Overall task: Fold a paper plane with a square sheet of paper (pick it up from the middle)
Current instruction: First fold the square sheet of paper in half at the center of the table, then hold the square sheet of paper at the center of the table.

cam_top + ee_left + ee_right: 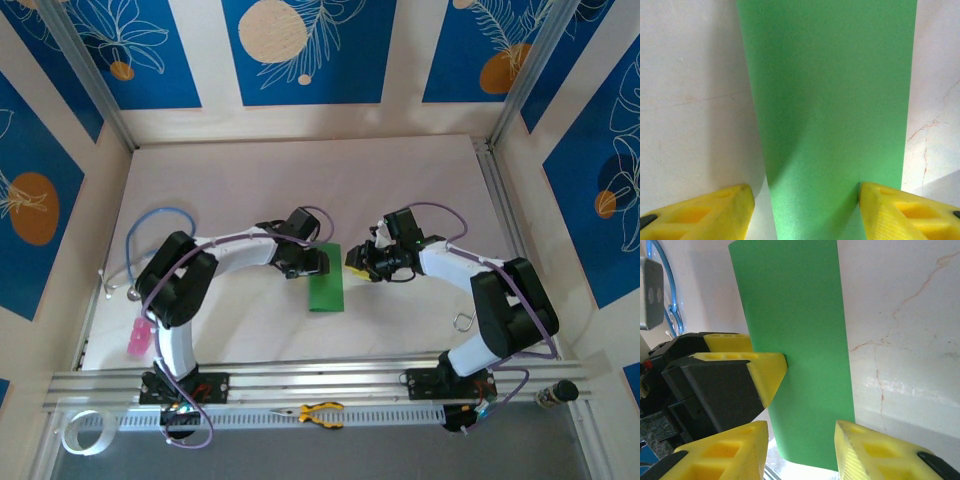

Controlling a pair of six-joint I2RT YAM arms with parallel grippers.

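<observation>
While the released left claw [805, 196] straddles the green paper [326, 288], right claw [801, 429] gapes at its edge.

The bright green paper sheet [326, 292] near the table [400, 180] middle has its left side partly hidden under the left gripper [318, 262]; the left wrist view crops it top and bottom, yellow fingertips [715, 215] too.

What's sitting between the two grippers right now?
The green paper lies between the left gripper and right gripper, clearest in the top external view.
</observation>
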